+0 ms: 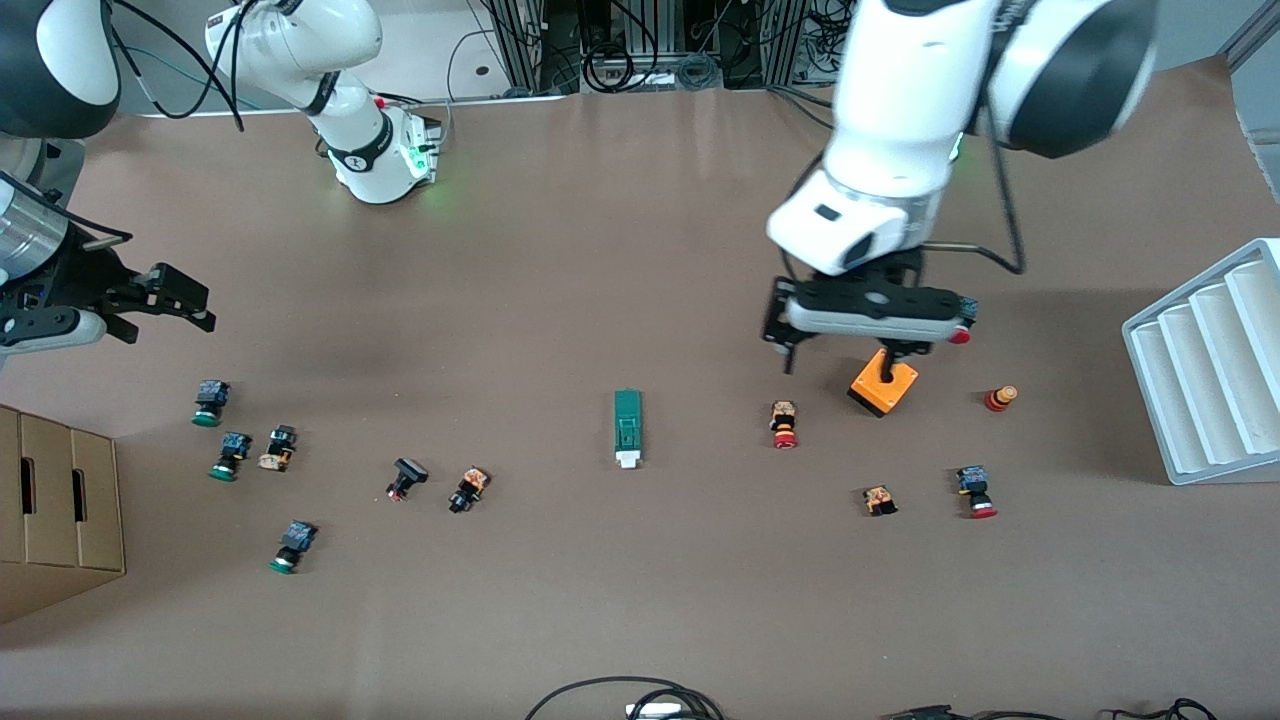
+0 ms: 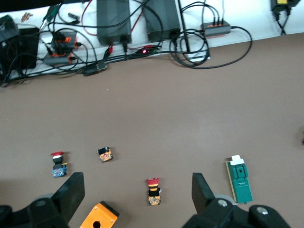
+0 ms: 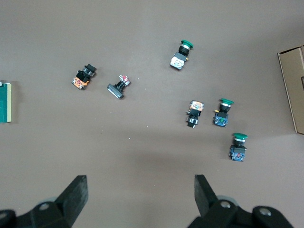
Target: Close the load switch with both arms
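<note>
The load switch is a narrow dark-green block with a white tab, lying in the middle of the table with the tab toward the front camera. It also shows in the left wrist view and at the edge of the right wrist view. My left gripper hangs open over an orange box and a red push button, toward the left arm's end of the switch. My right gripper hangs open over bare table at the right arm's end, above several green-capped buttons. Both hold nothing.
Small push buttons lie scattered on both sides of the switch. A cardboard box stands at the right arm's end, a white ribbed rack at the left arm's end. Cables lie at the table's near edge.
</note>
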